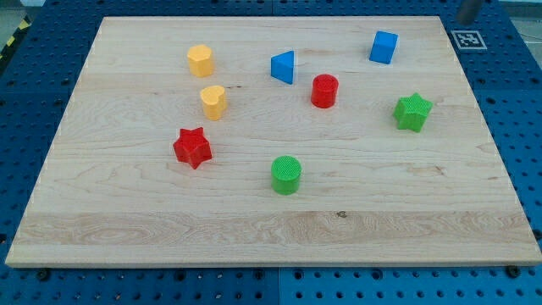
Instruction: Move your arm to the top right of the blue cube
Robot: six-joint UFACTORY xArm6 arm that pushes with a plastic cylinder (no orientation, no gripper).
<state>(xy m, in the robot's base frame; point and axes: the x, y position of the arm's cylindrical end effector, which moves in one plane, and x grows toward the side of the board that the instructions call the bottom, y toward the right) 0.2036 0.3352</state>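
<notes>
my tip [468,19] showed only as a blurred grey shape at the view's top edge, up and to the right of the blue cube [383,47] and well apart from it. the tool was a bare rod with nothing to open or close, and it held nothing; its very end was too blurred to place exactly.

the blue cube sat on the desk [254,246] near the top right corner. left of the cube lay a blue triangle [284,67]; down and left of the cube stood a red cylinder [324,91]; below the cube and to its right sat a green star [412,112].

judging from this, the rod was already on the proper side of the cube. the danger was in closing in: coming too low or too far left would nudge the cube away, and the goal spot would shift with it. the desk edge ran close above the cube, leaving little room to stop.
</notes>
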